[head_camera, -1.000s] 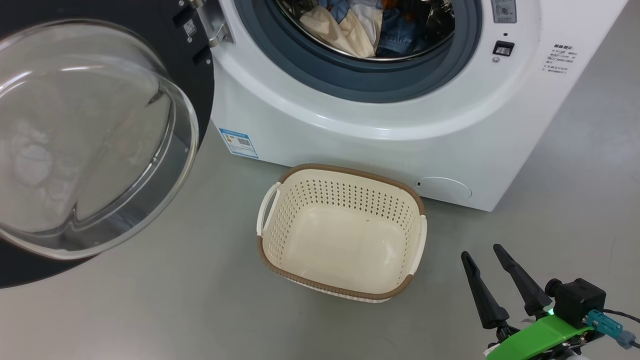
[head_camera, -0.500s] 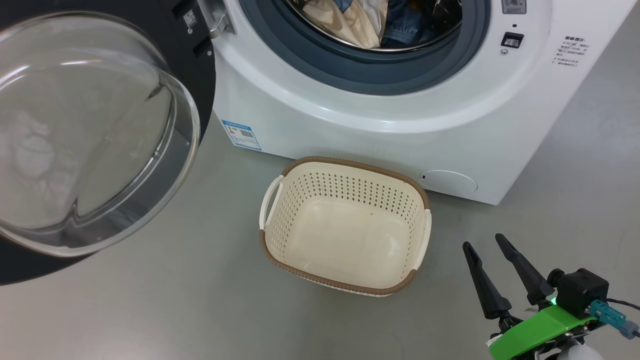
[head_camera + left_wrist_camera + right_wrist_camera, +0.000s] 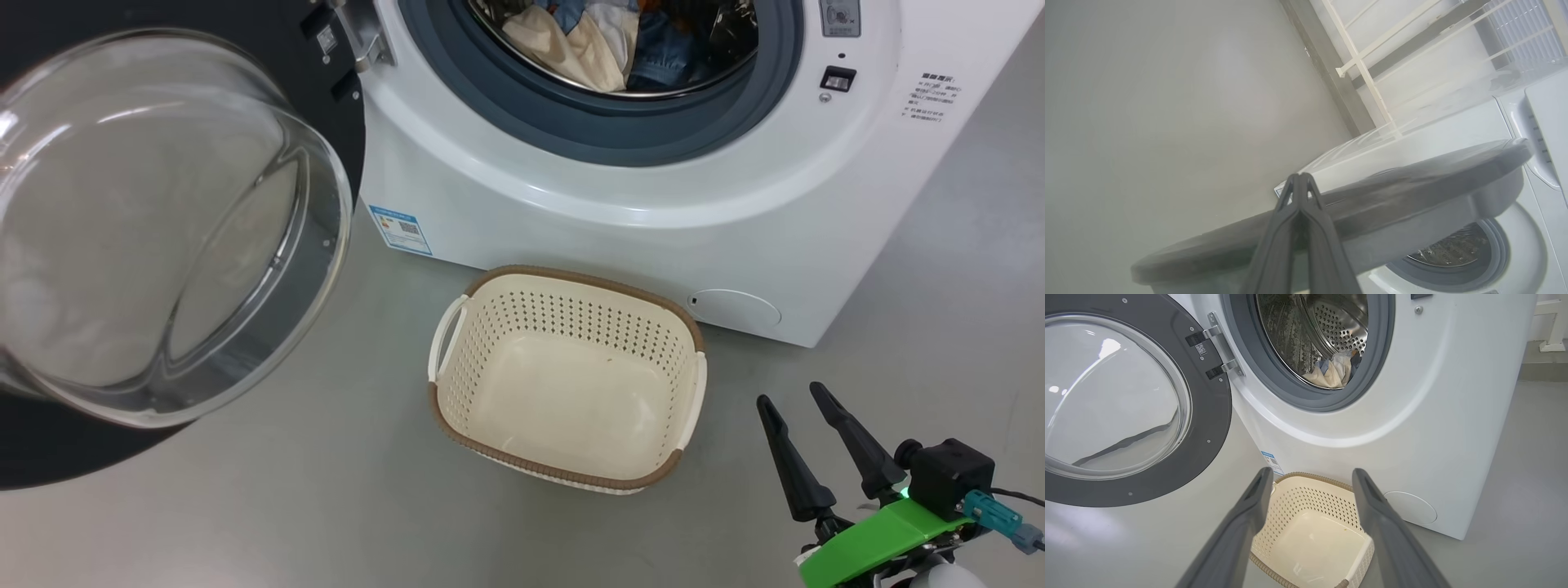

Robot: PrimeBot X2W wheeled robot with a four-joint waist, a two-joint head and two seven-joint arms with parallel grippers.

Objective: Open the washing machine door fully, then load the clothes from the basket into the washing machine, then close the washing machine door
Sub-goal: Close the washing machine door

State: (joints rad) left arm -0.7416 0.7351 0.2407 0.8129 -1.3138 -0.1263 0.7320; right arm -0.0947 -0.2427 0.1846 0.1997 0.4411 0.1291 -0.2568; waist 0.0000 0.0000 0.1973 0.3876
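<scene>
Right gripper (image 3: 790, 394) was spread wide with nothing in it, hanging over the grey floor (image 3: 326, 506). Just ahead of it and a bit to its left sat the one basket (image 3: 571, 278), two handles, totally empty. Right behind the basket was the washer (image 3: 612, 237). It had one blue label (image 3: 400, 231) low on the front, print too small for me to read. There was also a little block of dark writing (image 3: 927, 96) further ahead on the front panel, and I couldn't read that either. The clothes (image 3: 588, 49) were in the drum, cream and blue bits all bunched up, so no way to count the pieces. The door (image 3: 163, 229) hung open way off to the gripper's left, on two hinges, with one tiny QR sticker (image 3: 326, 37) by them.

Left gripper (image 3: 1299, 176) had its fingers pressed together on nothing. The door's dark rim was just past the tips, but I couldn't tell if they touched.
</scene>
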